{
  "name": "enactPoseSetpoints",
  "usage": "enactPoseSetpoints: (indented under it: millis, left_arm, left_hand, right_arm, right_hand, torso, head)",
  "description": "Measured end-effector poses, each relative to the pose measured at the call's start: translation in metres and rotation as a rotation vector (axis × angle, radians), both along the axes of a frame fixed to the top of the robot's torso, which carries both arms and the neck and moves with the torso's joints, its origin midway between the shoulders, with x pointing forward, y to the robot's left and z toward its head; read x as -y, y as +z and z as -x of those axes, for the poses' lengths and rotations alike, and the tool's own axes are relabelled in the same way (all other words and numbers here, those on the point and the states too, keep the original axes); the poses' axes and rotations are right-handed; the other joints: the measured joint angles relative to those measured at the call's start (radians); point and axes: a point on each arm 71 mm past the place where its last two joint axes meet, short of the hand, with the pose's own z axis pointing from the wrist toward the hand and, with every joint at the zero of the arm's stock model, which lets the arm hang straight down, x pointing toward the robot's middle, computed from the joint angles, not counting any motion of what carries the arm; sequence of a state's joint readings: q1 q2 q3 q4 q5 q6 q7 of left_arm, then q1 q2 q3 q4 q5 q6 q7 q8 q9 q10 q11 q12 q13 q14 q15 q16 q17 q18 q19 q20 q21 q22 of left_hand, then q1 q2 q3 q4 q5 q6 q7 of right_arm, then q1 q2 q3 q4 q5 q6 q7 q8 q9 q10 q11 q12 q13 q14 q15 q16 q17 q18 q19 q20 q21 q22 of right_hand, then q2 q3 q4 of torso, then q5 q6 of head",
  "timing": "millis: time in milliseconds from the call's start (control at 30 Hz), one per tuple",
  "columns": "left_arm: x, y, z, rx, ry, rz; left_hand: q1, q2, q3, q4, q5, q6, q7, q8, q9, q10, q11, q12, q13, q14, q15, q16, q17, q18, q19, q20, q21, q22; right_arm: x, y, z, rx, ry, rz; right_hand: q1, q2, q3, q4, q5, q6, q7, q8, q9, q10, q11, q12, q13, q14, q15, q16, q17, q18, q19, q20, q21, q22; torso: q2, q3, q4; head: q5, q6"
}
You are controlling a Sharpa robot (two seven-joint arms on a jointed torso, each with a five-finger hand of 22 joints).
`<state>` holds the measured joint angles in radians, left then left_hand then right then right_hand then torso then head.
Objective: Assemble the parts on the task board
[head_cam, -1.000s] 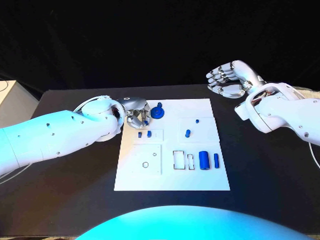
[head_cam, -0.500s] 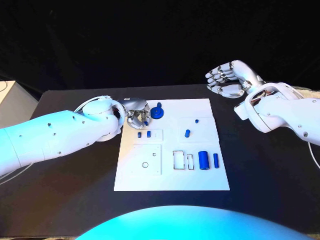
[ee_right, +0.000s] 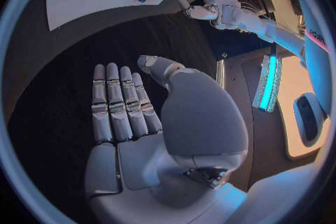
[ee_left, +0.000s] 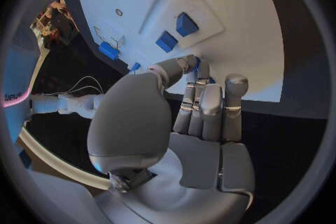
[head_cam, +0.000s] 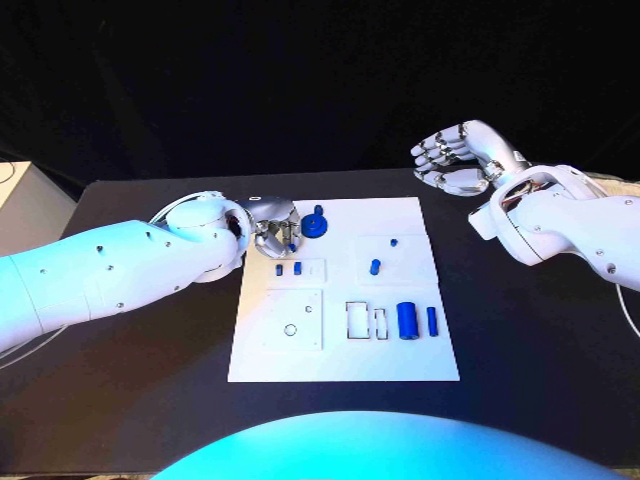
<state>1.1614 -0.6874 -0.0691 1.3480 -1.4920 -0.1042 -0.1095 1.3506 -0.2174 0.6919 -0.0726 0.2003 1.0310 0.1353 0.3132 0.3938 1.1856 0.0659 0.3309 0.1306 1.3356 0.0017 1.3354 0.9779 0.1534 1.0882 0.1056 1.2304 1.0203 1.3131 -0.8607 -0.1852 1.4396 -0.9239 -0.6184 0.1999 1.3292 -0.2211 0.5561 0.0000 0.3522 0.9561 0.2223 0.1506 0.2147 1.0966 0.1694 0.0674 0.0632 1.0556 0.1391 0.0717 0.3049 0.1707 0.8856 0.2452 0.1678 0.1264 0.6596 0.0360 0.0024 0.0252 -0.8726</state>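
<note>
Left hand (head_cam: pixel 273 231) shifted slightly toward near edge of task board (head_cam: pixel 407 365).

White task board (head_cam: pixel 342 340), blue parts (head_cam: pixel 407 321)

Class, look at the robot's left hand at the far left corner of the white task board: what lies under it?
Under the left hand lies the white task board, with a small blue part at its fingers. Anything beneath the palm is covered.

We've got a black table (head_cam: pixel 147 330), matte top, dark surround behind its far edge. Sitting flat on it, roughly centred: the white task board (head_cam: pixel 343 360), long axis running away from the robot, squared to the table edges. Bare black surface shows on both sides of the board and in front of it.
</note>
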Motion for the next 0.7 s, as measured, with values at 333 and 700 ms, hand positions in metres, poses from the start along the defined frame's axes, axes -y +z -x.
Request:
enactPoseSetpoints:
  millis: [333, 700]
  left_arm:
    - [0.0004, -0.0003, -0.0007, -0.002, 0.001, -0.003]
    - [-0.0005, -0.0026, 0.0000, -0.008, 0.004, -0.008]
  left_hand:
    - [-0.007, -0.007, -0.024, 0.002, 0.000, -0.004, -0.004, -0.006, 0.002, 0.003, -0.003, 0.018, 0.024, 0.007, -0.007, 0.011, 0.014, 0.000, 0.000, 0.000, -0.008, -0.006]
    - [-0.023, -0.013, -0.049, 0.014, 0.001, -0.044, -0.004, -0.038, -0.002, -0.024, -0.008, 0.054, 0.060, 0.006, -0.007, 0.019, 0.020, 0.000, 0.000, 0.000, -0.023, -0.017]
  right_arm:
    - [-0.0001, -0.0001, -0.0003, 0.000, 0.000, 0.001]
    - [-0.0001, -0.0004, -0.0005, 0.000, 0.000, 0.001]
  right_hand:
    - [0.000, 0.000, 0.000, 0.000, 0.000, 0.000, 0.000, 0.000, 0.000, 0.000, 0.000, 0.000, 0.000, 0.000, 0.000, 0.000, 0.000, 0.000, 0.000, 0.000, 0.000, 0.000]
    - [0.000, 0.000, 0.000, 0.000, 0.000, 0.000, 0.000, 0.000, 0.000, 0.000, 0.000, 0.000, 0.000, 0.000, 0.000, 0.000, 0.000, 0.000, 0.000, 0.000, 0.000, -0.001]
  torso:
    - [0.000, -0.0002, -0.0001]
    - [0.000, -0.0002, -0.0001]
  head:
    - [0.000, 0.000]
    - [0.000, 0.000]
